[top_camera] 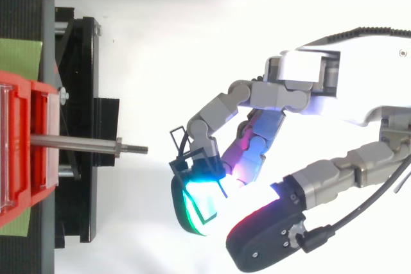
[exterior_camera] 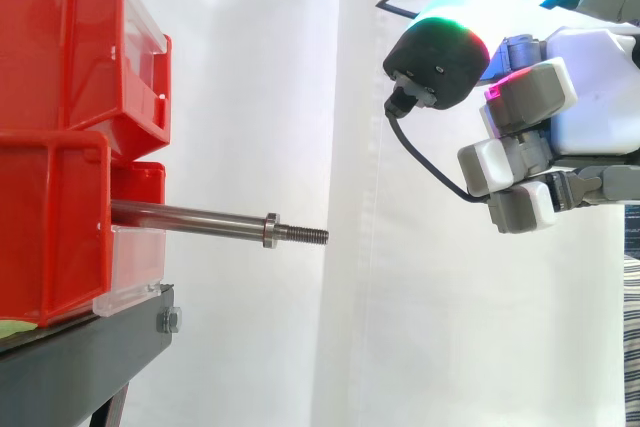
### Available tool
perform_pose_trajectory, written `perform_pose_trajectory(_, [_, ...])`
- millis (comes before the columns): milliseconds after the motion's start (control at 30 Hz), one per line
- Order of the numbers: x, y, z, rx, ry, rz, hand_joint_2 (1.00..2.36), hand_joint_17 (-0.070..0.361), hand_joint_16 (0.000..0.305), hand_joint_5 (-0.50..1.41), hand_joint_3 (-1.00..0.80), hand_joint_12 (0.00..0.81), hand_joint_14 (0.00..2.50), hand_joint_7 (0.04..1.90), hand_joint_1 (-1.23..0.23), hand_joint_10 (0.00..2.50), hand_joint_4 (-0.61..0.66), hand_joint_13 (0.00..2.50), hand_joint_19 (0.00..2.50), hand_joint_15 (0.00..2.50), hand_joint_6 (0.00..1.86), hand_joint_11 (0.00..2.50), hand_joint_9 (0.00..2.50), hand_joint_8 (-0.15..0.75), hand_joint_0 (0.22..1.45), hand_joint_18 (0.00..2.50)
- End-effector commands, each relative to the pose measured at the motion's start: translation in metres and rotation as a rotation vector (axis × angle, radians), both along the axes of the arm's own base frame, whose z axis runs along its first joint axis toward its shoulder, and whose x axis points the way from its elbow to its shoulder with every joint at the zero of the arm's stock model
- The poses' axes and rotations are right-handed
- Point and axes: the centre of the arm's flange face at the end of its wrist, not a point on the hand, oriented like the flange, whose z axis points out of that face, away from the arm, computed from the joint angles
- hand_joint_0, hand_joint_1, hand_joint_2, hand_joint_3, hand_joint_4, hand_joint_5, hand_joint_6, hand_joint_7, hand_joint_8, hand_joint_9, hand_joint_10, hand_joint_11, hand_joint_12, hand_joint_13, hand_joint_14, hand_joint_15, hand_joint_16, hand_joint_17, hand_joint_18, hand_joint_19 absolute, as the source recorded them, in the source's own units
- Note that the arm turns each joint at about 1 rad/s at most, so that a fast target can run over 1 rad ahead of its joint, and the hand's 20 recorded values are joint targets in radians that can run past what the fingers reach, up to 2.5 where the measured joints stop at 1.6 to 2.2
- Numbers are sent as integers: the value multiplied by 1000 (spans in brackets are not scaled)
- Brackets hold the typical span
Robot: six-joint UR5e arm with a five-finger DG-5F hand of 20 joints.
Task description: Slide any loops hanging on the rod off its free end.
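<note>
Rod (top_camera: 77, 144) pokes out of the red bins (top_camera: 26, 152) toward 3 o'clock, nut and threaded tip in plain sight. At 4 o'clock from that tip sits the robot hand (top_camera: 308, 78), fingers curled, glowing pads pinching a thin black loop (top_camera: 186, 153), apart from the rod.

Two red bins are stacked at nine o'clock in the side view. The upper red bin (exterior_camera: 60, 37) sits on the lower red bin (exterior_camera: 50, 237), and each has a clear plastic front panel (exterior_camera: 135, 267) facing three o'clock. Both rest on a black stand (exterior_camera: 80, 367) at seven o'clock, with a hex bolt (exterior_camera: 168, 321) on its end face. A white curtain (exterior_camera: 250, 97) hangs in soft folds behind everything. A strip of blue-and-white striped cloth (exterior_camera: 631, 347) shows at the four o'clock edge. From above, a green sheet (top_camera: 19, 56) lies on the stand at the ten o'clock side of the bins, and more green shows at eight o'clock.
</note>
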Motion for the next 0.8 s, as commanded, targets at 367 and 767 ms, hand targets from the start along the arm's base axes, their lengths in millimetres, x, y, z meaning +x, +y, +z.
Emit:
perform_pose_trajectory(367, [0, 0, -1, 0, 2, 1, 1014, 122, 54, -119, -39, 371, 12, 1092, -779, 13, -72, 1008, 651, 395, 901, 656, 1231, 360, 600, 959])
perform_pose_trajectory(767, [0, 0, -1, 0, 0, -1, 1014, 121, 54, -118, -36, 370, 13, 1090, -778, 11, -78, 1018, 650, 401, 901, 658, 1242, 361, 599, 963])
